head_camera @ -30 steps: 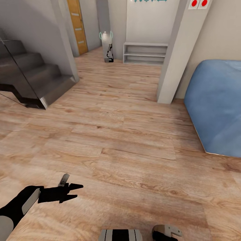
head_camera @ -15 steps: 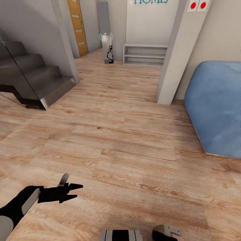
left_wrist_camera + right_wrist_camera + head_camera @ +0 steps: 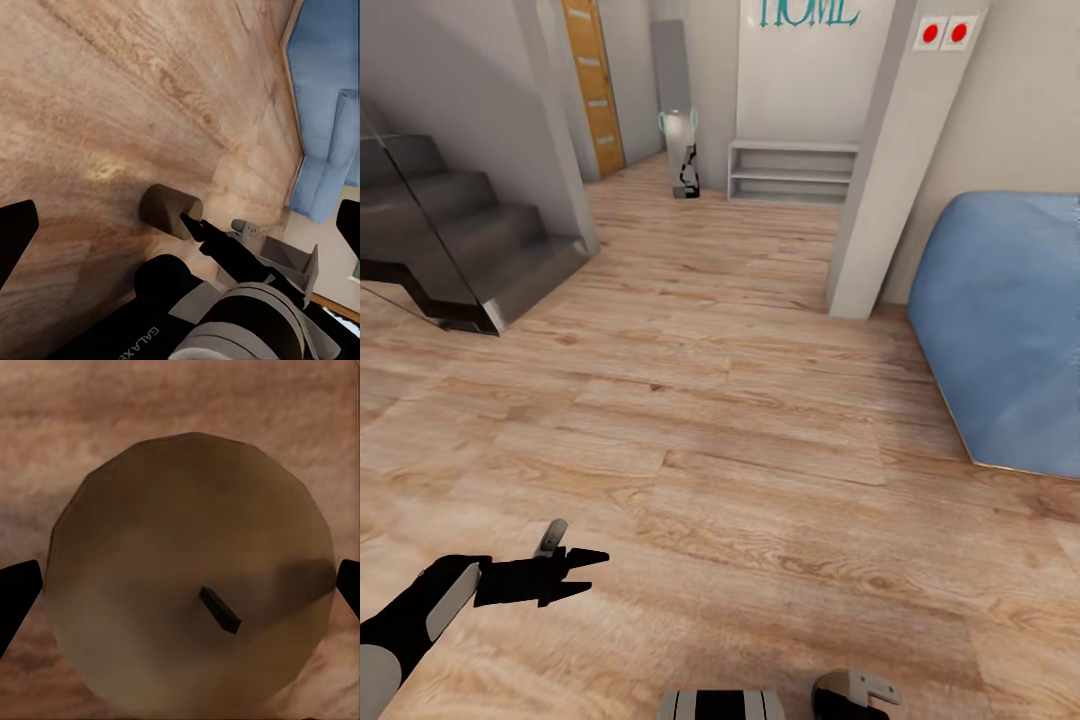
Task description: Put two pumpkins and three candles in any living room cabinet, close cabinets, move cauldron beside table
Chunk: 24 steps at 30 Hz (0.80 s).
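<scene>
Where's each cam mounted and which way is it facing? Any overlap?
Head: on the head, facing forward and down over floor, stairs, sofa; left claw low left.
Left wrist: on left arm, facing the floor; right arm and candle ahead.
Right wrist: on right arm, facing the candle's top; fingertips at edges.
Shared: both wrist views see the candle.

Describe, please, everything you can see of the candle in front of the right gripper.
The candle is a stubby tan-beige cylinder with a matte, waxy look, seen end-on in the right wrist view, its faceted round top facing the camera. A short dark wick leans from near the middle of that top. It appears again in the left wrist view, at the tip of the right gripper above the wooden floor. The right gripper's finger tips flank it at both sides; whether they press it cannot be told.
</scene>
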Available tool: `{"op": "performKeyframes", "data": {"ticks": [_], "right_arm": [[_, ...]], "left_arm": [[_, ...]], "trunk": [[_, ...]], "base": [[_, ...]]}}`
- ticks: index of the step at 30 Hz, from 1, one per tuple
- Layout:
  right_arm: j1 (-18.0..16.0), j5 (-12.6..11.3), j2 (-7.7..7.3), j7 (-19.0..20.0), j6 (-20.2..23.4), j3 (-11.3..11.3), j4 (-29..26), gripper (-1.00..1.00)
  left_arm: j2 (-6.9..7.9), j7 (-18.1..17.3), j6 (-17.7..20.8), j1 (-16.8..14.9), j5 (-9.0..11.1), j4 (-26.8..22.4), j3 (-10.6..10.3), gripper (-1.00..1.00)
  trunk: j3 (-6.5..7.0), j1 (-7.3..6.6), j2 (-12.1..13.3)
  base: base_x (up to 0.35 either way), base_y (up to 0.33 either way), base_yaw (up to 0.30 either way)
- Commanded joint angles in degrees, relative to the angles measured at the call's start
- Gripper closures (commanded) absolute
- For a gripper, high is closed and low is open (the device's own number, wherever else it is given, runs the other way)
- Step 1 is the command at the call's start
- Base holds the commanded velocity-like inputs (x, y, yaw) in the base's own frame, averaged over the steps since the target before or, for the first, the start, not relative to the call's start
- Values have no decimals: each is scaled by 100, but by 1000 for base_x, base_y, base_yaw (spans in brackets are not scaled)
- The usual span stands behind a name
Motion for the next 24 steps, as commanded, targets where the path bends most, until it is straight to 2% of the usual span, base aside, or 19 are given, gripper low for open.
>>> {"op": "performKeyframes", "data": {"ticks": [1, 13, 18, 19, 20, 24], "right_arm": [[0, -35, 3, -11, -2, -12, -4, 100], [0, -32, 5, -11, 36, -6, -4, 100], [0, -35, 3, -11, 12, -11, -4, 100], [0, -35, 3, -11, 11, -11, -4, 100], [0, -35, 3, -11, 8, -15, -9, 100], [0, -32, 3, -18, 7, -20, -30, 100]], "left_arm": [[5, -9, 22, -4, 22, 1, -25, -100], [-13, 50, 28, -4, 8, 3, -34, -100], [-13, 133, 30, -4, -111, 4, -32, -100], [-13, 253, 31, -4, -157, 4, -26, -100], [-18, 521, 31, -4, -186, 4, -4, -100], [-22, 1283, 20, -4, -204, 4, 43, -100]], "trunk": [[18, -3, 0], [284, -34, 16], [395, -47, 23], [417, -50, 24], [439, -52, 25], [528, -63, 31]], "base": [[0, 0, 0], [0, 0, 0], [0, 0, 0], [0, 0, 0], [0, 0, 0], [0, 0, 0]]}}
